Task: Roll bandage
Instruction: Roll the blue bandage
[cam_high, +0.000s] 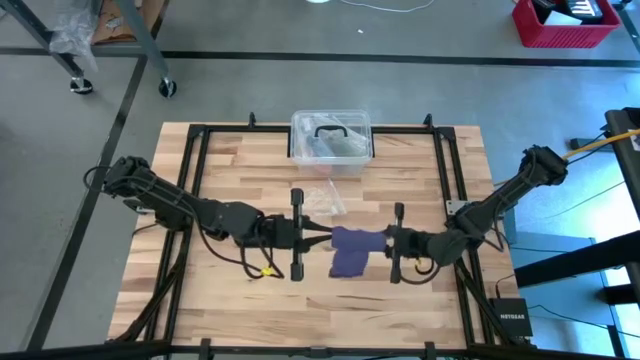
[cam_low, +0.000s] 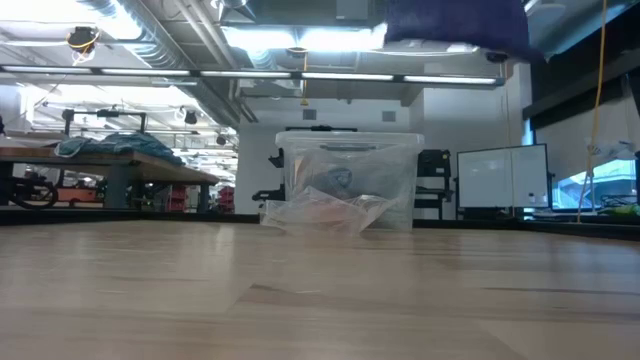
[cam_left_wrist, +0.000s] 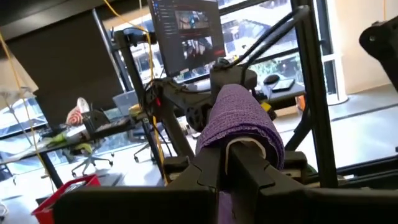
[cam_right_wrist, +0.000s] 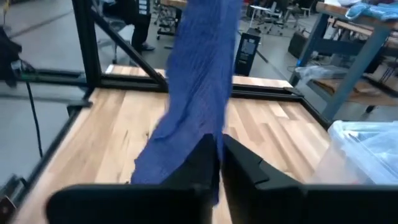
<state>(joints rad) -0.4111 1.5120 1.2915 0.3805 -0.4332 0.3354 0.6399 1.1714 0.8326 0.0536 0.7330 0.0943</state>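
Wood planks made up your table (cam_high: 230, 170), with a clear plastic box (cam_high: 332, 137) at its far edge and a crinkled wrapper (cam_high: 322, 197) just in front of it. You had the bandage (cam_high: 353, 250) lifted off the table near the middle, strung between the two claws. Your left gripper (cam_high: 322, 237) was closed on its partly rolled end, while your right gripper (cam_high: 376, 243) had its fingers nearly together, pinching the loose hanging strip.
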